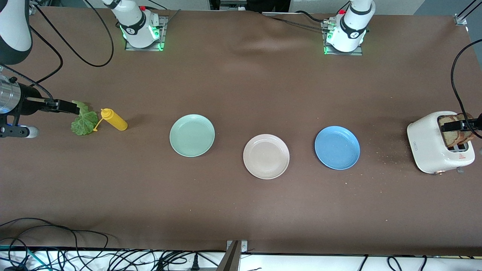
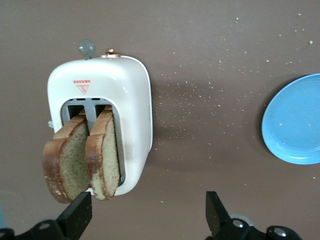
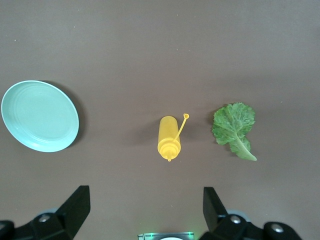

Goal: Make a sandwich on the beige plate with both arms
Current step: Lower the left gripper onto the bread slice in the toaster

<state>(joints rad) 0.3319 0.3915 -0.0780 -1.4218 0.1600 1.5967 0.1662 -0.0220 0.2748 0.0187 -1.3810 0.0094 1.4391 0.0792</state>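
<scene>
Lettuce leaf [image 1: 83, 122] under right hand [image 1: 67, 107]

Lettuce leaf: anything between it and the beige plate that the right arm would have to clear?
Yes. The yellow squeeze bottle lies beside the lettuce leaf, and the mint-green plate sits between that and the beige plate.

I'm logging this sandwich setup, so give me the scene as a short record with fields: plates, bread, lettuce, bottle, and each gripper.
plates: mint-green plate, beige plate and blue plate in a row, all bare
bread: two slices of bread standing in the white toaster at the left arm's end of the table
lettuce: lettuce leaf flat on the table at the right arm's end
bottle: yellow squeeze bottle lying between lettuce leaf and mint-green plate
left gripper: left gripper open, over the toaster
right gripper: right gripper open, over the lettuce leaf
</scene>
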